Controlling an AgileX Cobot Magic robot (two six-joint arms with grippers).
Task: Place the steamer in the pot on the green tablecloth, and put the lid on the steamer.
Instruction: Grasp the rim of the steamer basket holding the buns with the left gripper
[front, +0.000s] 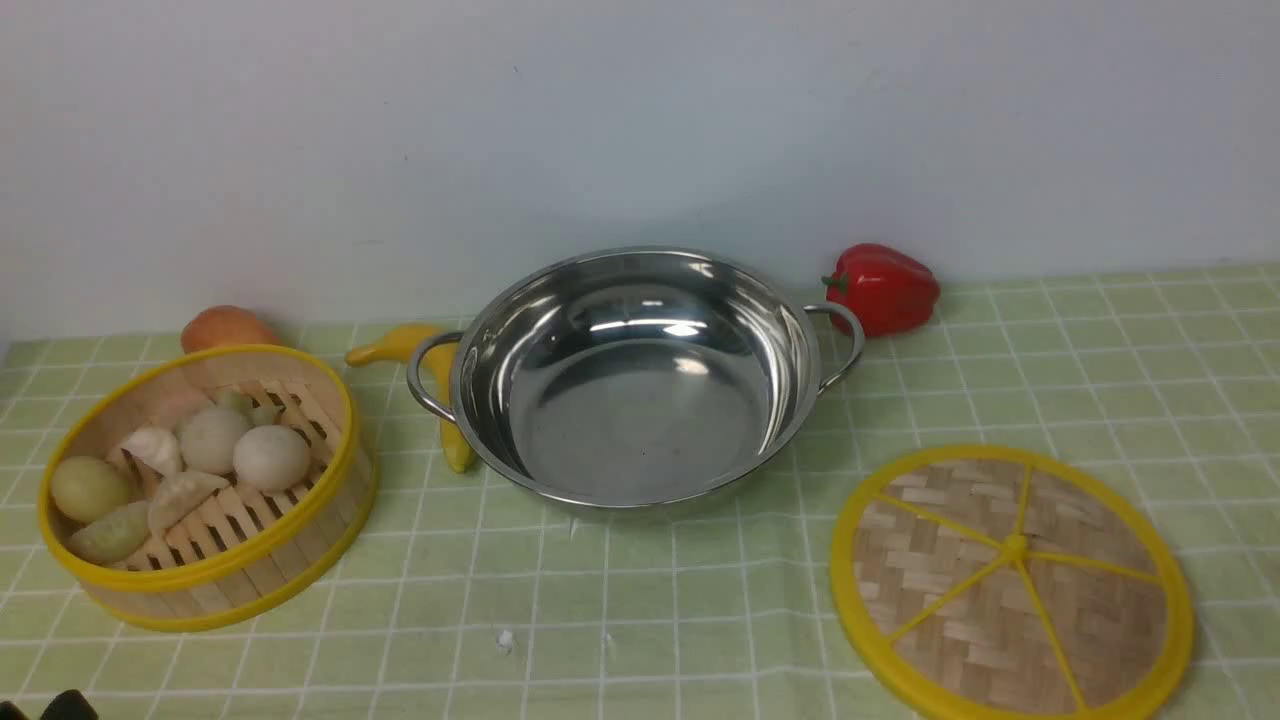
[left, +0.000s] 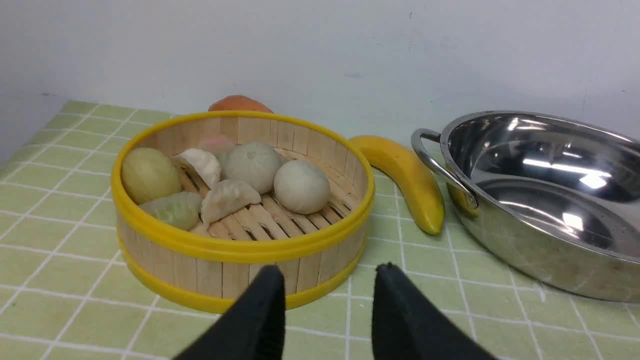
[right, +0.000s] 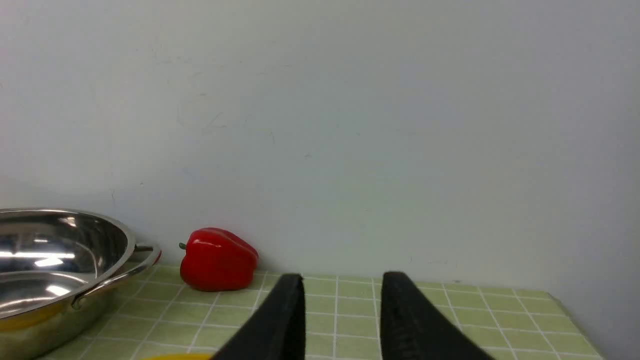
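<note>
The steamer (front: 215, 572), a bamboo-slat basket with yellow rims, stands on the green tablecloth (front: 700, 600) at the left, with buns and dumplings inside. The empty steel pot (front: 640, 400) sits in the middle, and the woven lid (front: 1010, 580) lies flat at the front right. My left gripper (left: 330, 270) is open and empty, a little short of the steamer's (left: 240, 247) near wall, with the pot (left: 550, 200) off to one side. My right gripper (right: 344, 276) is open and empty above the cloth, apart from the pot (right: 50, 260).
A red pepper (front: 885, 288) lies behind the pot's right handle near the wall. A banana (front: 405, 342) curves round the pot's left handle. An orange fruit (front: 225, 327) sits behind the steamer. The wall runs close behind everything.
</note>
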